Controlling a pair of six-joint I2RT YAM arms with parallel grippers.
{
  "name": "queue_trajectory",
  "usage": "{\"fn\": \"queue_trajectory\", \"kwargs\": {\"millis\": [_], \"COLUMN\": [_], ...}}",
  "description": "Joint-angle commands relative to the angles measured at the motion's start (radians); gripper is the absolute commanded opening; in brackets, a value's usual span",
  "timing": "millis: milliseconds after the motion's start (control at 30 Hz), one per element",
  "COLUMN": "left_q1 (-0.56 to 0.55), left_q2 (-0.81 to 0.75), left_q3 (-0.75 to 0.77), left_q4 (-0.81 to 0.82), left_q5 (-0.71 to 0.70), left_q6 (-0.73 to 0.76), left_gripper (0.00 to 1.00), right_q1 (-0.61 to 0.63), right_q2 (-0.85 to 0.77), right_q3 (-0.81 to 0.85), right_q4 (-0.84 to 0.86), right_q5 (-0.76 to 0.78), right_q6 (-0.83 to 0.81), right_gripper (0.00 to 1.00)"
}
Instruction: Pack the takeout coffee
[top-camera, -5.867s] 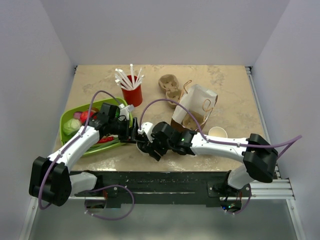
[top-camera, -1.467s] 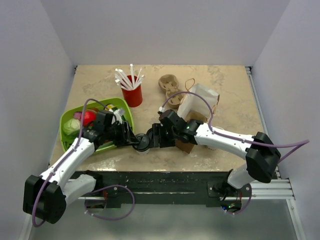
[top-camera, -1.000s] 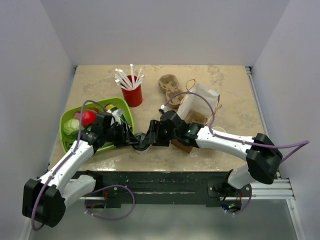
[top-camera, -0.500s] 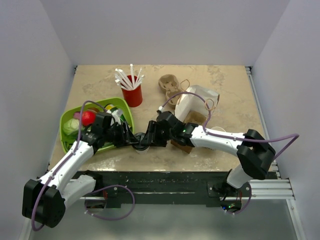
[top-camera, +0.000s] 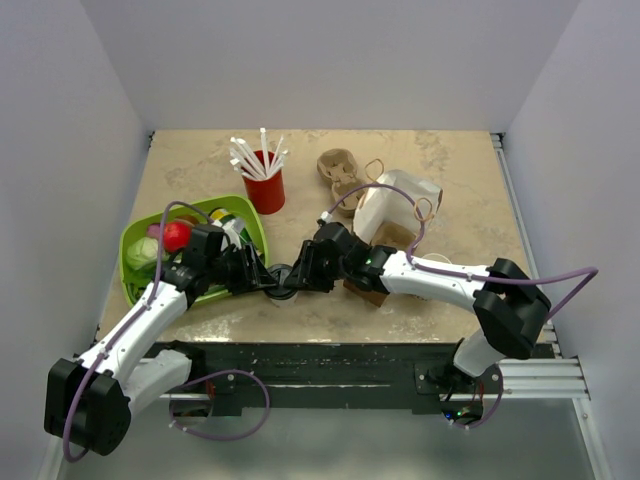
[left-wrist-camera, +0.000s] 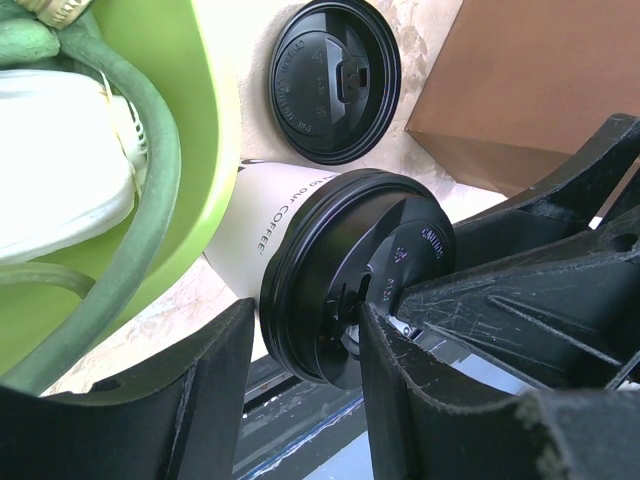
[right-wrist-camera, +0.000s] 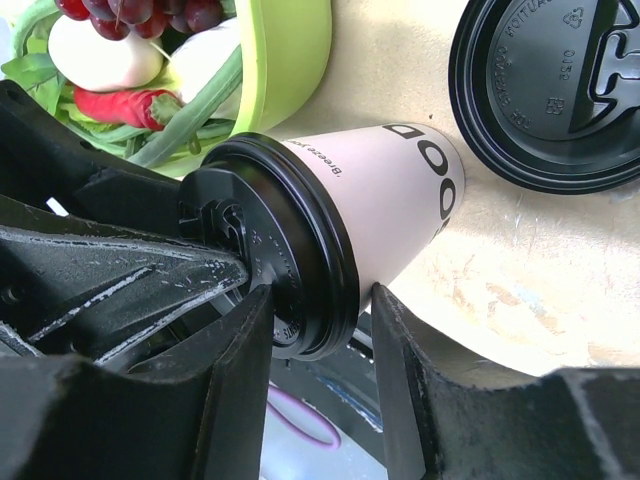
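The left pincer (top-camera: 266, 280) and right pincer (top-camera: 299, 278) meet at the takeout coffee (top-camera: 283, 284). A green tray (top-camera: 248, 215) sits just beside.

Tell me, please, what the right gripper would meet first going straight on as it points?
The takeout coffee: it sits between the fingers of the right gripper, so almost at once. Behind it, probably the green tray.

Both arms reaching inward, left tool (top-camera: 271, 282) facing right tool (top-camera: 293, 279), jaws clamped partway.

Overhead, the right end effector (top-camera: 294, 279) mostly hides the takeout coffee (top-camera: 283, 291).
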Motion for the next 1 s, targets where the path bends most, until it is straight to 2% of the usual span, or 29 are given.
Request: {"fn": "queue_trajectory", "kwargs": {"millis": [0,267,533,700,967], "left_q1": [-0.002,-0.002,-0.002,-0.002,0.002], "left_q2": [0.021,0.029,0.017,0.006,-0.021], "left_q3": [-0.026,-0.001,0.025,0.043,0.057], "left_q4": [-0.046,-0.065,-0.049,-0.02,-0.011], "left_q5": [-0.015,-0.019,0.025,0.031,0.013], "left_q6": [0.024,0.039,0.039,0.016,-0.018], "left_gripper": [0.49,0.51,0.66,0.69,0.67], "right_q1": [0.006,0.0,-0.006,-0.006,-0.008], "right_q2": [0.003,0.01,0.012,-0.002,0.02], "right_q3": [-0.012,-0.073,-0.069,-0.029,0.099], "right_q4": [0.073,0.083,0.019,-0.009,-0.142], "right_q5": [0.005,0.019,0.033,0.041,0.067], "right_q6": [0.059,0.068,-0.004,-0.09,-0.202], "right_gripper": [0.26,0.0,0.0,0.0,0.0]}}
